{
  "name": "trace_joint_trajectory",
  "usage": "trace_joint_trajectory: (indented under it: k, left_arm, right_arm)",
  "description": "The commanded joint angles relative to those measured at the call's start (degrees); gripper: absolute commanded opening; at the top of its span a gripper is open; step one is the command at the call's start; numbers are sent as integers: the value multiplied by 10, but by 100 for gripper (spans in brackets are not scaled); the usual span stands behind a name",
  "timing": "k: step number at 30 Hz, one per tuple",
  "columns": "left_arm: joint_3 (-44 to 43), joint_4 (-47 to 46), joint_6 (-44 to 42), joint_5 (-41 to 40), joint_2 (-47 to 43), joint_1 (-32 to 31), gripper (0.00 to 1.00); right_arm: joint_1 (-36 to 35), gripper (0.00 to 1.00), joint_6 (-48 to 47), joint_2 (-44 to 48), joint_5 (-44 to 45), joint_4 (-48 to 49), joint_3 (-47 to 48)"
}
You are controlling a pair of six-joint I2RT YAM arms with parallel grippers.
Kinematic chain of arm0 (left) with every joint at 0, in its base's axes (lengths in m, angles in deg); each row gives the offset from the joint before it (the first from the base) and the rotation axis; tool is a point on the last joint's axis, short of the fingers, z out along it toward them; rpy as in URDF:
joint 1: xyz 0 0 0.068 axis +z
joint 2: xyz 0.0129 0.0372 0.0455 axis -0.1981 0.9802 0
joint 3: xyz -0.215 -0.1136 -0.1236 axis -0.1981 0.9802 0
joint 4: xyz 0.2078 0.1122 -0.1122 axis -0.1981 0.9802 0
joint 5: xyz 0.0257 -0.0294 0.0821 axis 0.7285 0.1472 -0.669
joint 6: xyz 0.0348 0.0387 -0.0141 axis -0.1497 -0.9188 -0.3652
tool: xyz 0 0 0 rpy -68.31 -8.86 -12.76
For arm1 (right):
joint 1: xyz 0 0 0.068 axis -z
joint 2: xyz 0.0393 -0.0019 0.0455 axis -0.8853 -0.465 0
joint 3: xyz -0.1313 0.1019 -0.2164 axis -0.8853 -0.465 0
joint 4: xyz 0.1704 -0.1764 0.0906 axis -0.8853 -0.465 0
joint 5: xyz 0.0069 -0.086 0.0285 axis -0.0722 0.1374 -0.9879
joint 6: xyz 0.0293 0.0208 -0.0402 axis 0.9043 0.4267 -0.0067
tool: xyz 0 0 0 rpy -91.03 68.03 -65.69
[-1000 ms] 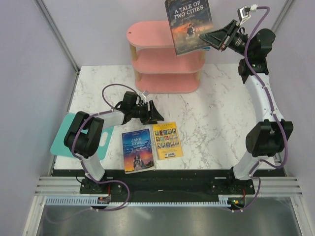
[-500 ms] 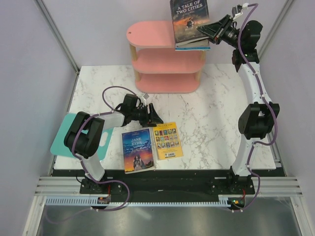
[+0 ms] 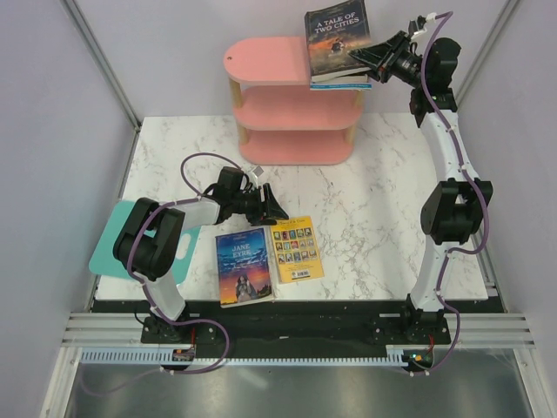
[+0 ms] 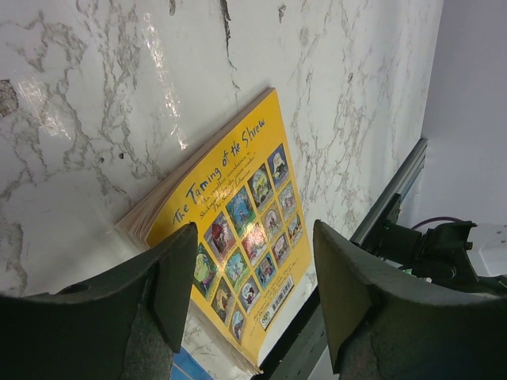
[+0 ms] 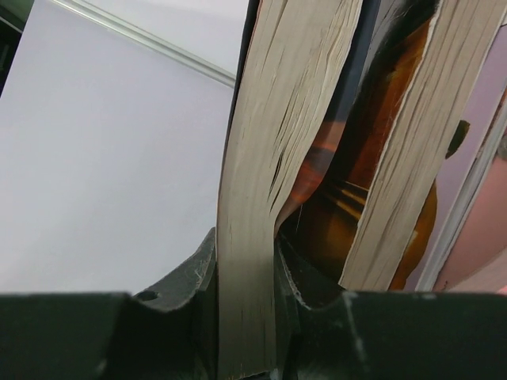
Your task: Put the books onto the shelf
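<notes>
My right gripper (image 3: 363, 58) is shut on the dark book "A Tale of Two Cities" (image 3: 337, 37), holding it tilted over the right end of the pink shelf's (image 3: 270, 61) top tier. A small stack of books (image 3: 341, 82) lies just under it. In the right wrist view the fingers clamp the pale page block (image 5: 265, 158), with a brown-orange cover (image 5: 372, 166) beside it. My left gripper (image 3: 277, 210) stands open low over the table, just behind the yellow book (image 3: 296, 248); that yellow book (image 4: 238, 229) shows between its fingers (image 4: 178, 277). The blue "Jane Eyre" (image 3: 244, 266) lies left of it.
A flat teal board (image 3: 108, 246) lies at the table's left edge, partly under the left arm. The marble table (image 3: 383, 192) ends at a black rail (image 3: 296, 309) in front. Grey walls close in the left, right and back.
The right arm has carried the dark book forward and down to over the stack on the top tier. The left gripper has barely moved.
</notes>
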Motion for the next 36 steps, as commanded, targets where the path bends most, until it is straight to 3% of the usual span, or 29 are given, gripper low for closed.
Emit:
trace_joint_trajectory:
  k: [1, 5, 22, 36]
  left_arm:
    - [-1, -10, -24, -2, -16, -2, 66]
    - [1, -10, -25, -2, -16, -1, 66]
    - [4, -10, -25, -5, -18, -1, 66]
    - [12, -13, -26, -7, -21, -1, 66]
  right_arm:
    - [10, 31, 10, 14, 11, 79, 36]
    - [12, 42, -13, 8, 6, 21, 61]
    - [16, 53, -36, 31, -6, -10, 20]
    - [21, 59, -142, 87, 0, -142, -3]
